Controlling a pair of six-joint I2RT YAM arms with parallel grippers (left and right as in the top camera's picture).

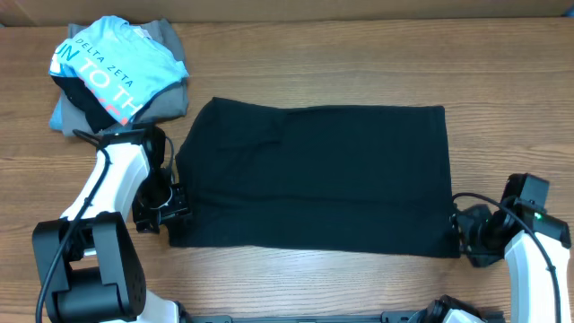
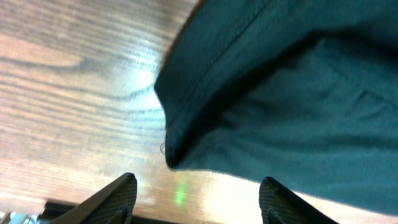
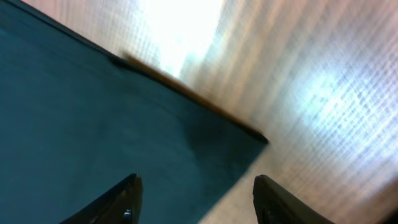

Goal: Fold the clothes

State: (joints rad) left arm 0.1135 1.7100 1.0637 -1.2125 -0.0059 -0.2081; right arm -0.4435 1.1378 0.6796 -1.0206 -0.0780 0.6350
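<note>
clothes: the black garment (image 1: 314,175) lies flat mid-table (image 1: 502,81) as a wide rectangle with its long edges running left-right. There are a few soft creases on its left half.
left gripper: the left gripper (image 2: 199,186) is at the near-left corner with its fingers spread and nothing between them. The corner sits just ahead of the tips.
right gripper: the right gripper (image 3: 196,186) is at the near-right corner, jaws apart and empty. The cloth edge lies flat on the wood there.
done: I see no sleeves or collar from overhead, and the left wrist view shows stacked layers at the corner. I read that as at least one fold already in.
left to do: the panel is wide and much bigger than the finished pile. My guess is one or two more folds across the width.
pile: the light blue shirt (image 1: 112,63) sits on the grey garment (image 1: 170,94) at the far left. The pile is just beside the black one, with a strip of wood between them.
next grab: both corners are within reach, and I'd want every layer pinched, not just the top one.
</note>
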